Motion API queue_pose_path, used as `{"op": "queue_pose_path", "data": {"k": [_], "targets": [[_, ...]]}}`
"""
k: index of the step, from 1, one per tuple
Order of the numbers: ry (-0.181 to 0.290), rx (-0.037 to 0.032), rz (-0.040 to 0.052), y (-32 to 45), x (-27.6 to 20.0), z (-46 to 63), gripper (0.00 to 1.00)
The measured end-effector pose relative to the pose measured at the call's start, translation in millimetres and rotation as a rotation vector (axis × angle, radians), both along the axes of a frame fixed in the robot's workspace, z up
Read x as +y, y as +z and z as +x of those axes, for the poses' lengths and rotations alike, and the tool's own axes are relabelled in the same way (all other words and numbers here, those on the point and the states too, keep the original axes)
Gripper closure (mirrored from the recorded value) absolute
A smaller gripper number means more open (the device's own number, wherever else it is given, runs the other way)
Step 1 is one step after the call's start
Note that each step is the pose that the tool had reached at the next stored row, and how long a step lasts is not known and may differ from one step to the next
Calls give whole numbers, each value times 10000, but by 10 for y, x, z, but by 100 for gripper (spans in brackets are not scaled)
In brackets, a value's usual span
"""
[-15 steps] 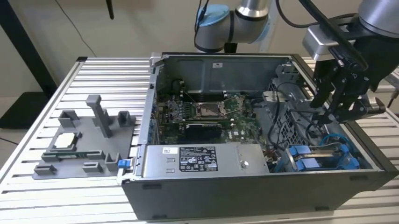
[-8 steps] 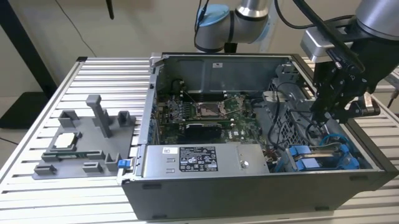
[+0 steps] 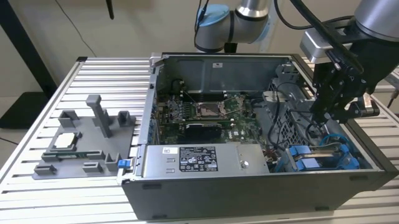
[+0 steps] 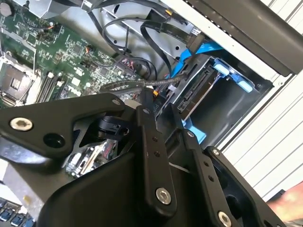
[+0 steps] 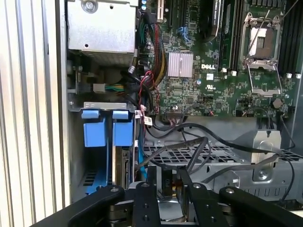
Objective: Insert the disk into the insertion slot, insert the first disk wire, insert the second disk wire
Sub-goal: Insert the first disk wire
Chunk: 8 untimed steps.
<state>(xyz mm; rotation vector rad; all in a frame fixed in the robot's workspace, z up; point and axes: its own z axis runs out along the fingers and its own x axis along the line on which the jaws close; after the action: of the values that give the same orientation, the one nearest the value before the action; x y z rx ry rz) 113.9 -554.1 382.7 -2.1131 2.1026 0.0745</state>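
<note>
The gripper [image 3: 326, 116] hung low inside the open computer case [image 3: 249, 196], over the corner at the exterior view's right, and the frame cut off the arm above it. It was open, but whether it had hold of anything could not be told. In both wrist views its own black linkage partly blocked the tip, and a tangle of black cables [image 5: 203, 142] ran into the same spot.

The disk [image 4: 198, 92] stood on edge in the insertion slot [image 4: 222, 116] with its blue carrier [image 5: 99, 128] wrapped around it. In the second wrist view its connector edge faced out, partly behind the gripper. In the first wrist view the disk showed as a thin edge under the carrier's two blue tabs, with its label hidden. Whether any cable was plugged into the disk was unclear.

Beside the slot lay the motherboard [image 5: 213, 80] and the grey power-supply box [image 3: 206, 161]. On the slatted table [image 3: 37, 196], at the exterior view's left of the case, a grey fixture plate [image 3: 87, 140] carried parts too small to name.
</note>
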Motion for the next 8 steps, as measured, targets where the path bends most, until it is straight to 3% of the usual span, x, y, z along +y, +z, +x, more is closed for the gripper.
{"op": "queue_pose_path", "data": {"k": [4,5,8], "targets": [[0,-5,1,0,0,0,0],[0,-6,1,0,0,0,100],[0,-7,1,0,0,0,100]]}}
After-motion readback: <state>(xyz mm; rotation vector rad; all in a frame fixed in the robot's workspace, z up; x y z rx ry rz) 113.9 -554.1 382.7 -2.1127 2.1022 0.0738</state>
